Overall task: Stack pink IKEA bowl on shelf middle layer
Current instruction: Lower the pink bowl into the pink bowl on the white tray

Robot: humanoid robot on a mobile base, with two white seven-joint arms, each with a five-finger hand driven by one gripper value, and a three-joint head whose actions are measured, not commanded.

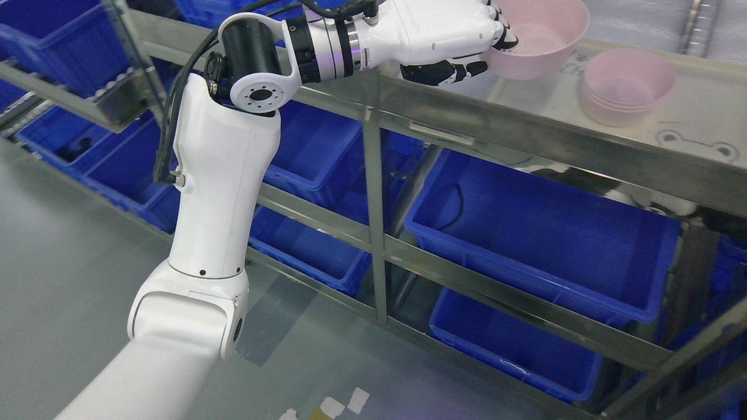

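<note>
- The left arm point(216, 192) rises from the lower left corner, bends at a black and white joint, and reaches to the right along the top edge of the picture.
- The left hand point(461, 41) has its fingers point(446, 71) curled onto the near rim of a pink bowl point(540, 38), with the dark lower finger under the wall and the others over the rim and partly cut off by the top edge.
- That bowl is tilted, with its opening turned toward the camera; whether its base touches the shelf surface point(700, 99) below it is hard to tell.
- A stack of pink bowls point(625, 86) stands upright on a cream-white surface, to the right of the held bowl and clear of it.
- A small cartoon bear face point(697, 147) is printed on the surface, near the stack and toward the front edge.
- Under that surface, the steel shelf frame point(373, 192) holds blue bins point(543, 245) on its lower layers, and more blue bins point(52, 35) sit in racks at the upper left.
- The grey floor point(70, 256) has pale tape scraps point(344, 403) near the bottom edge.
</note>
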